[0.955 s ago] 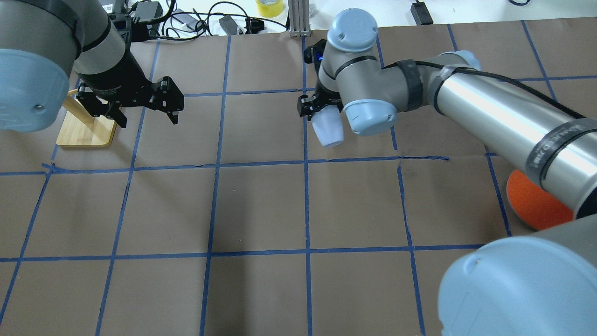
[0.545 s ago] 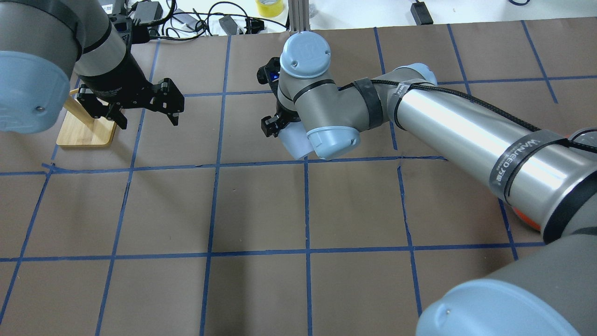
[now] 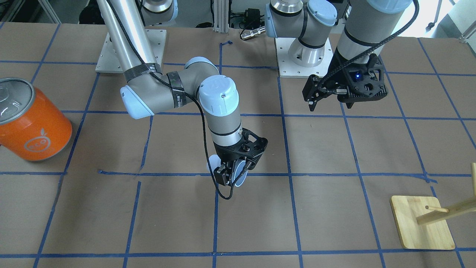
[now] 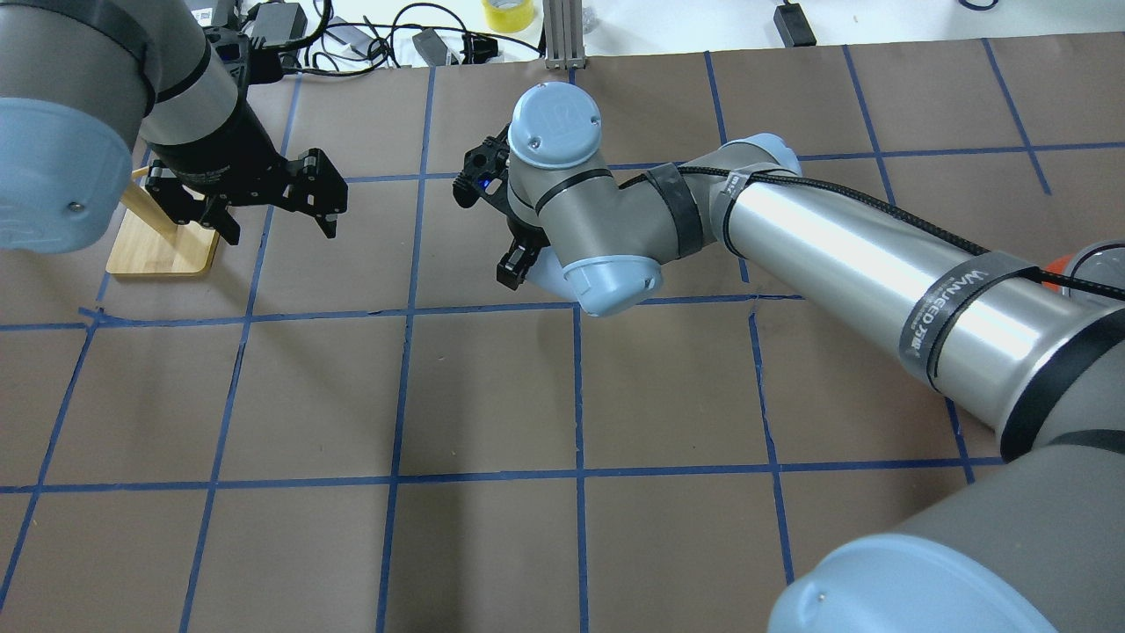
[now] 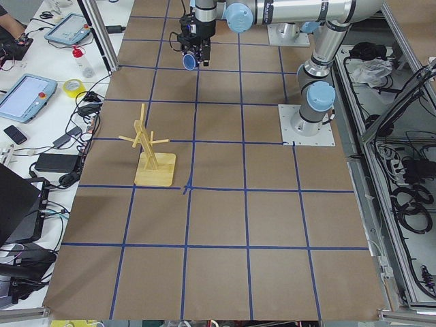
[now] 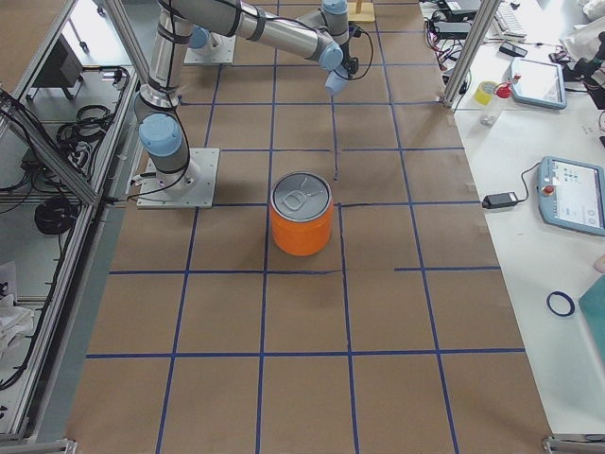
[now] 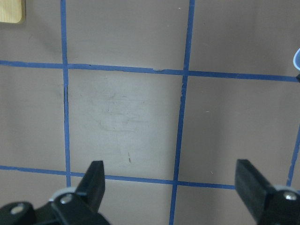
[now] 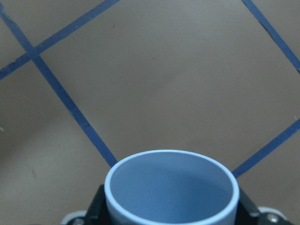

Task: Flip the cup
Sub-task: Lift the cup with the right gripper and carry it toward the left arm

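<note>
The brown-papered counter [image 4: 492, 396] is seen with an orange can [image 3: 31, 123] stood upright toward its right end and a wooden peg rack [image 3: 422, 223] toward its left end. The left hand [image 4: 279, 227] is held wide open, with nothing in it. The right hand [image 3: 233, 175] is clamped around the pale blue cup [image 8: 171, 187], which is carried above the counter's middle.

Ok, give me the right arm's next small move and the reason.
Probably roll the wrist until the cup stands vertical, then lower: the right gripper has its jaws shut on it above the table, mouth tilted sideways.
</note>
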### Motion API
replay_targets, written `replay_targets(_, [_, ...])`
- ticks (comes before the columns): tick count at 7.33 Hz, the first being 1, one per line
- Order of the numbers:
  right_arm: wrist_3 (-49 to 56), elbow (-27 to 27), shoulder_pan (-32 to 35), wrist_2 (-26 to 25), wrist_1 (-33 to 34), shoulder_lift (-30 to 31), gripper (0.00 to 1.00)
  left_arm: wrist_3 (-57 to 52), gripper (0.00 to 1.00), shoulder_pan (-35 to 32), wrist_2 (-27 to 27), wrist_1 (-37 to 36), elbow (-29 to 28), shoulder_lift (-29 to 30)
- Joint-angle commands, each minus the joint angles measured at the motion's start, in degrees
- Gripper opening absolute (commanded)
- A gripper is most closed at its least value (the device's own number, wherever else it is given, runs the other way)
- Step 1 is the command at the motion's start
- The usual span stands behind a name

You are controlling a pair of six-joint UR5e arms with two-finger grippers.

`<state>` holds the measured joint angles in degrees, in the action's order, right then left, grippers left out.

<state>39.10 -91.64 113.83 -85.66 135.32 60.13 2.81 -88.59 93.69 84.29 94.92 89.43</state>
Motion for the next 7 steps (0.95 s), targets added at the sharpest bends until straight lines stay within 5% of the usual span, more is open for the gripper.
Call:
replay_targets(1, [12.7,-0.1,0.3,0.2,-0.1,-0.8,0.23,-0.1,1.0,0.0,0.0,0.0,0.0,0.0])
replay_targets(7, [23.4,0.2,3.5,-0.8,2.7,-3.6,0.28,0.0,1.0,0.0,0.0,0.0,0.0,0.0])
